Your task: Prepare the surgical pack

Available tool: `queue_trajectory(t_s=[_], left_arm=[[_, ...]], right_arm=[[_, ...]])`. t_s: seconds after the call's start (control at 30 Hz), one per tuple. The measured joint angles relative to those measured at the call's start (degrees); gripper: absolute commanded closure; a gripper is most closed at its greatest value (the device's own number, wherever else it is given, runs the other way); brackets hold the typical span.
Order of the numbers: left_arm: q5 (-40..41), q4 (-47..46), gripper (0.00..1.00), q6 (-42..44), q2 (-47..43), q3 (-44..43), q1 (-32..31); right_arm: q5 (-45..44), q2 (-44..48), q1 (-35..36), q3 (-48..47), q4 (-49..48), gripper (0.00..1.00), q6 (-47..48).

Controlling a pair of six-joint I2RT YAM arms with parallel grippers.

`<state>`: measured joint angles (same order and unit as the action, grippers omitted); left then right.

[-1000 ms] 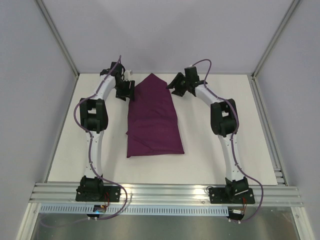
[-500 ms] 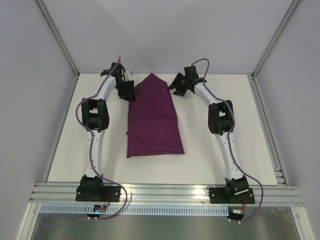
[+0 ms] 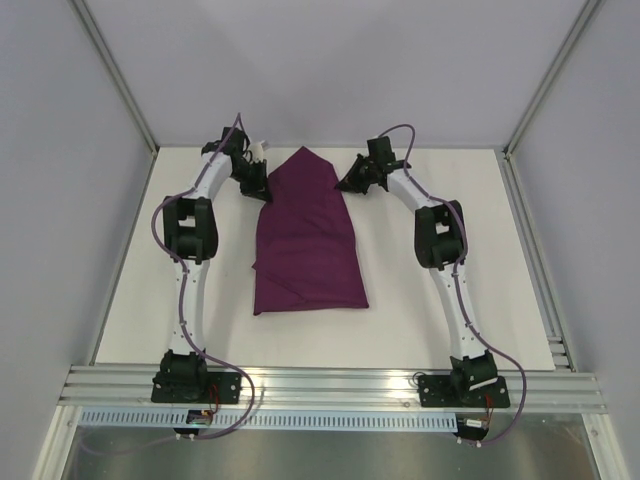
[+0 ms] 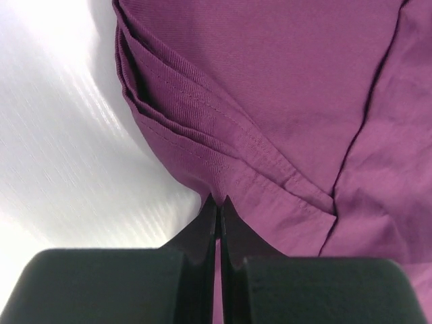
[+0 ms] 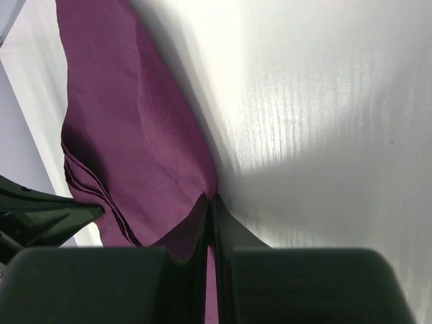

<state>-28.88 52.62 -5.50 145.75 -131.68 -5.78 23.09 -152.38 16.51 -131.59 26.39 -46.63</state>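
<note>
Left claw (image 4: 216, 202) clenched on the left edge of the folded purple cloth (image 3: 305, 240), near its far tip; right claw (image 5: 210, 201) clenched on the opposite edge. Cloth lies flat on the bench (image 3: 430, 300). Step judged: opening the cloth; next, both edges should be drawn apart evenly.

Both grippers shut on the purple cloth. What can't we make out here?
- Top view: whether anything lies inside the folded purple cloth; its own fabric hides it.
- Left wrist: how many layers the left gripper pinches; its closed jaws cover the edge.
- Right wrist: same for the right gripper; the frame crops the cloth.
- Top view: white item by the left arm, too small to identify.
</note>
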Motion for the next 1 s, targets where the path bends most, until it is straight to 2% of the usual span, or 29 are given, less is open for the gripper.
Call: queue_trajectory(t_s=[0.17,0.3,0.6,1.0], left_arm=[[0.6,-2.1,1.00,1.9,-3.1,4.6,0.0],[0.3,-2.8,1.00,3.5,-8.5,8.4,0.0],[-3.0,-4.1,1.00,6.4,-26.6,20.2,-0.2],[-9.9,-5.4,1.00,11.4,-45.7,42.6,-0.3]], right_arm=[[0.9,0.9,-0.1,2.5,-2.7,0.99,0.2],[1.5,5.3,-0.1,8.5,-4.4,1.00,1.0],[3.8,26.2,0.0,26.9,-10.5,0.99,3.3],[5.1,49.8,0.2,54.2,-15.2,0.99,6.1]])
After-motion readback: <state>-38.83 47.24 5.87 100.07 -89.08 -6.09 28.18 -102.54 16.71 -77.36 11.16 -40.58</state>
